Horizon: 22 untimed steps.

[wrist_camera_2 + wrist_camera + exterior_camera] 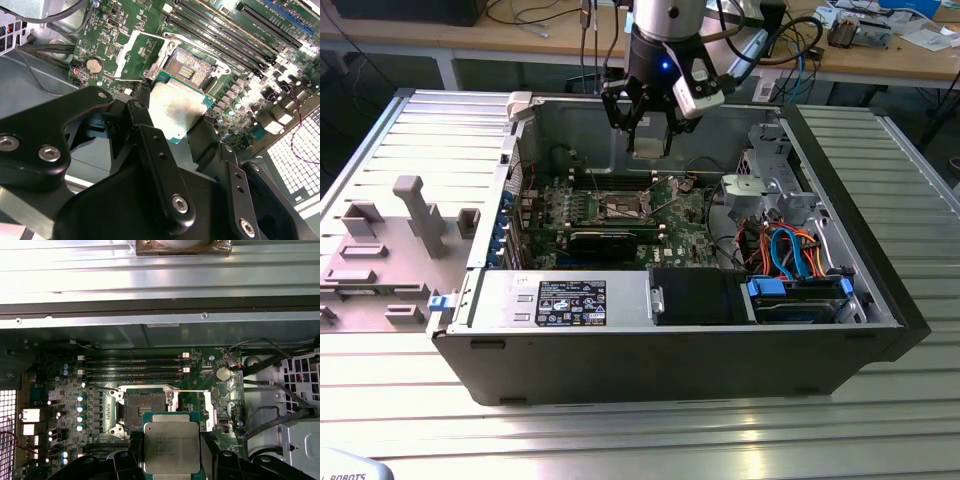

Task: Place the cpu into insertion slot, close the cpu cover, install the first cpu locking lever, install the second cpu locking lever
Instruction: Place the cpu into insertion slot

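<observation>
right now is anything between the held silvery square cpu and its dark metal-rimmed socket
Nothing visible: the silvery-tan cpu sits in the black gripper above the bare dark socket, its silvery frame cover flipped aside.

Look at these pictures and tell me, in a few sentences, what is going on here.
A robot arm's gripper is holding the cpu by its edges inside an open computer case, just above the green board. The slot is empty and its cover is swung open beside it. The cpu is not yet seated in the slot.
</observation>
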{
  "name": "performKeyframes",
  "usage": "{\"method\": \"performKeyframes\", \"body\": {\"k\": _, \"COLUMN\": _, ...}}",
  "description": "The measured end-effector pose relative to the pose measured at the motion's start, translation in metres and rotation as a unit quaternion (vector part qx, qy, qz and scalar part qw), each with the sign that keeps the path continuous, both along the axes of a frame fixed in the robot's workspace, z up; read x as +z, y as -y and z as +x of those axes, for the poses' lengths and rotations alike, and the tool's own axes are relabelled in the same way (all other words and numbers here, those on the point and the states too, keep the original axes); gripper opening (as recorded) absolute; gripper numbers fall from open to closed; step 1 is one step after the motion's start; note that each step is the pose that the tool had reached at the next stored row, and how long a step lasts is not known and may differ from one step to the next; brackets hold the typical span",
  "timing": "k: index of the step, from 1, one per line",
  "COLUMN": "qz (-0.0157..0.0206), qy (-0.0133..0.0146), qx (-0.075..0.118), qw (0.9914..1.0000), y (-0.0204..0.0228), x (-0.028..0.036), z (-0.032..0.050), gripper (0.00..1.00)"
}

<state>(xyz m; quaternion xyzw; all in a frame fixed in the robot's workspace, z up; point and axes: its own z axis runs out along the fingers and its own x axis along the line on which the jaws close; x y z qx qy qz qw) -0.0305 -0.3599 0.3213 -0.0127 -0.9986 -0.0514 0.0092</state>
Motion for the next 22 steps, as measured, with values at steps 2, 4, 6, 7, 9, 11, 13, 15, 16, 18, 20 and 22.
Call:
{"method": "performKeyframes", "body": {"k": 2, "qz": 0.0, "qy": 0.0, "qx": 0.0, "qw": 1.0, "y": 0.0, "x": -0.0004, "z": 0.0, "gripper": 0.54}}
{"method": "performKeyframes", "body": {"k": 4, "qz": 0.0, "qy": 0.0, "qx": 0.0, "qw": 1.0, "y": 0.0, "x": -0.0007, "z": 0.0, "gripper": 0.54}}
{"method": "performKeyframes", "body": {"k": 6, "qz": 0.0, "qy": 0.0, "qx": 0.0, "qw": 1.0, "y": 0.0, "x": -0.0009, "z": 0.0, "gripper": 0.54}}
{"method": "performKeyframes", "body": {"k": 7, "qz": 0.0, "qy": 0.0, "qx": 0.0, "qw": 1.0, "y": 0.0, "x": -0.001, "z": 0.0, "gripper": 0.54}}
{"method": "performKeyframes", "body": {"k": 9, "qz": 0.0, "qy": 0.0, "qx": 0.0, "qw": 1.0, "y": 0.0, "x": -0.0012, "z": 0.0, "gripper": 0.54}}
{"method": "performKeyframes", "body": {"k": 11, "qz": 0.0, "qy": 0.0, "qx": 0.0, "qw": 1.0, "y": 0.0, "x": -0.0017, "z": 0.0, "gripper": 0.54}}
{"method": "performKeyframes", "body": {"k": 13, "qz": 0.0, "qy": 0.0, "qx": 0.0, "qw": 1.0, "y": 0.0, "x": -0.0029, "z": 0.0, "gripper": 0.54}}
{"method": "performKeyframes", "body": {"k": 15, "qz": -0.0001, "qy": 0.0, "qx": 0.0, "qw": 1.0, "y": 0.0, "x": -0.0043, "z": 0.0, "gripper": 0.54}}
{"method": "performKeyframes", "body": {"k": 16, "qz": -0.0001, "qy": 0.0, "qx": 0.0, "qw": 1.0, "y": 0.0, "x": -0.0044, "z": 0.0, "gripper": 0.54}}
{"method": "performKeyframes", "body": {"k": 18, "qz": 0.0, "qy": 0.0, "qx": 0.0, "qw": 1.0, "y": 0.0, "x": -0.0048, "z": 0.0, "gripper": 0.54}}
{"method": "performKeyframes", "body": {"k": 20, "qz": 0.0, "qy": 0.0, "qx": 0.0, "qw": 1.0, "y": 0.0, "x": -0.006, "z": 0.0, "gripper": 0.54}}
{"method": "performKeyframes", "body": {"k": 22, "qz": 0.0, "qy": 0.0, "qx": 0.0, "qw": 1.0, "y": 0.0, "x": -0.0064, "z": 0.0, "gripper": 0.54}}
